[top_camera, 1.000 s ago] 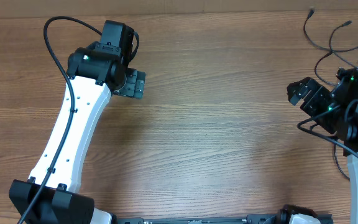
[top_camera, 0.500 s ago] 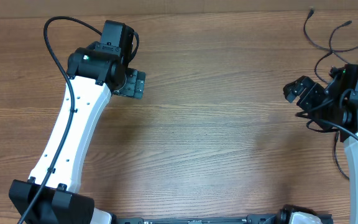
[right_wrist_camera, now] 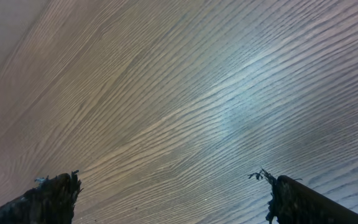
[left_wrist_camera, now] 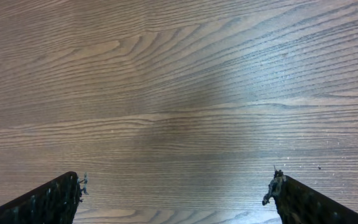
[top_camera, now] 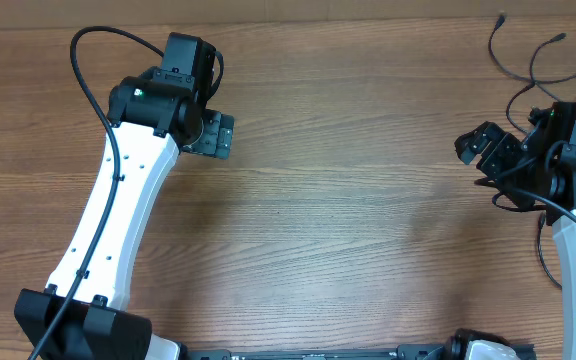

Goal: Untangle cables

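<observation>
The cables (top_camera: 532,62) are thin black cords lying in loose curves at the table's far right corner, with small plugs (top_camera: 501,18) at their far ends. They run toward and under my right arm. My right gripper (top_camera: 483,148) hangs just left of them, open, and its wrist view shows only bare wood between the fingertips (right_wrist_camera: 166,186). My left gripper (top_camera: 216,135) is far off at the table's left, also open over bare wood (left_wrist_camera: 176,186). No cable shows in either wrist view.
The wooden table (top_camera: 348,220) stretches between the two arms. A thick black lead (top_camera: 88,45) arches over the left arm. The table's back edge (top_camera: 318,18) runs along the top of the overhead view.
The right gripper and wrist shifted slightly left and away from me early in the second, then held still. The left arm has not moved.
</observation>
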Action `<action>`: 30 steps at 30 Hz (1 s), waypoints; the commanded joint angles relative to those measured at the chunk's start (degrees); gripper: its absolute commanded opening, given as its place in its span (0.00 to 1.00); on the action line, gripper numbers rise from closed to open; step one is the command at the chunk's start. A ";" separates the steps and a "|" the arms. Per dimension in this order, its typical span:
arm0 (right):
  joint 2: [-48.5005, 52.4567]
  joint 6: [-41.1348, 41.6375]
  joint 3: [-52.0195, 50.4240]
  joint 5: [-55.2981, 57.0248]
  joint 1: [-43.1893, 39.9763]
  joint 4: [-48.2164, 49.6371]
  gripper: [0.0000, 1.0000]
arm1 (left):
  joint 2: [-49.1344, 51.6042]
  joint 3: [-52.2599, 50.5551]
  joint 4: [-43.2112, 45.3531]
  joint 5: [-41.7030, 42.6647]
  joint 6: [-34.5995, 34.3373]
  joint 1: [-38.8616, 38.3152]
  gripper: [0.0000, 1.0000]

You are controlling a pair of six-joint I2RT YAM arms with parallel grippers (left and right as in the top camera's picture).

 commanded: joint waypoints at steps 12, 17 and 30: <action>0.07 0.02 0.76 -0.46 0.22 0.11 1.00 | 0.09 -0.24 0.17 -0.59 0.85 -0.02 0.99; 0.07 0.02 0.76 -0.46 0.22 0.11 1.00 | -2.71 -0.24 0.17 -0.59 0.85 -0.02 1.00; 0.07 0.02 0.76 -0.48 0.22 0.09 1.00 | -16.37 -0.24 0.15 -0.59 0.85 -0.02 1.00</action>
